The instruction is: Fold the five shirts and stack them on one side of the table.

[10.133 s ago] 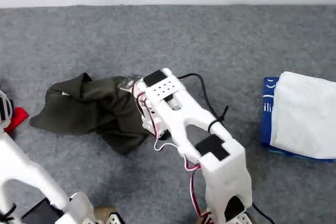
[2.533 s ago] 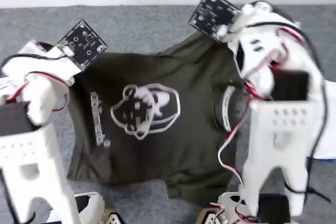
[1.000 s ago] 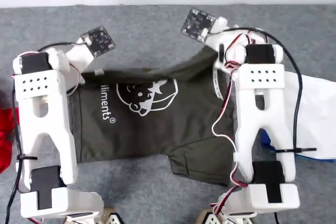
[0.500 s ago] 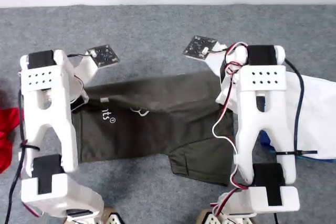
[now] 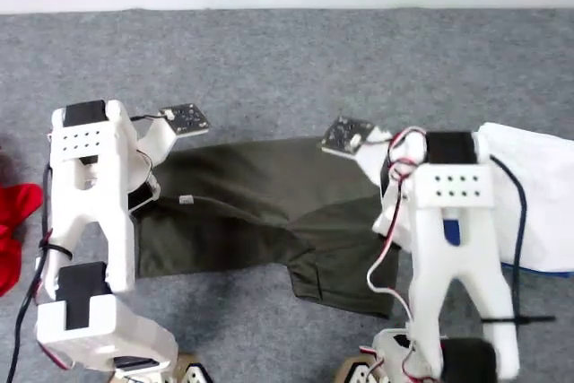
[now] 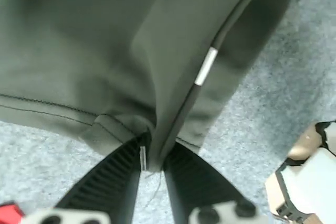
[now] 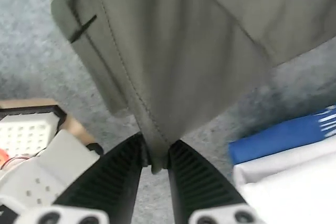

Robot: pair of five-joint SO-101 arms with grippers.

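Observation:
An olive-green shirt (image 5: 260, 213) lies across the grey table between my two arms, doubled over on itself, with a sleeve (image 5: 336, 271) sticking out toward the near edge. My left gripper (image 6: 150, 162) is shut on the bunched fabric at the shirt's left end, beside the side seam with its white tag (image 6: 205, 65). At the shirt's right end my right gripper (image 7: 155, 165) is shut on a pinched fold of cloth. From above, the left arm (image 5: 90, 177) and the right arm (image 5: 448, 213) stand over those two ends.
A folded white shirt (image 5: 529, 195) lies on a blue one (image 5: 452, 230) at the table's right side, close to the right arm. A red shirt (image 5: 13, 221) is heaped at the left edge. Both arm bases stand at the near edge.
Both grippers have drawn the shirt's far edge down toward the near side. The shirt went from spread with its white print showing to doubled over, print hidden.

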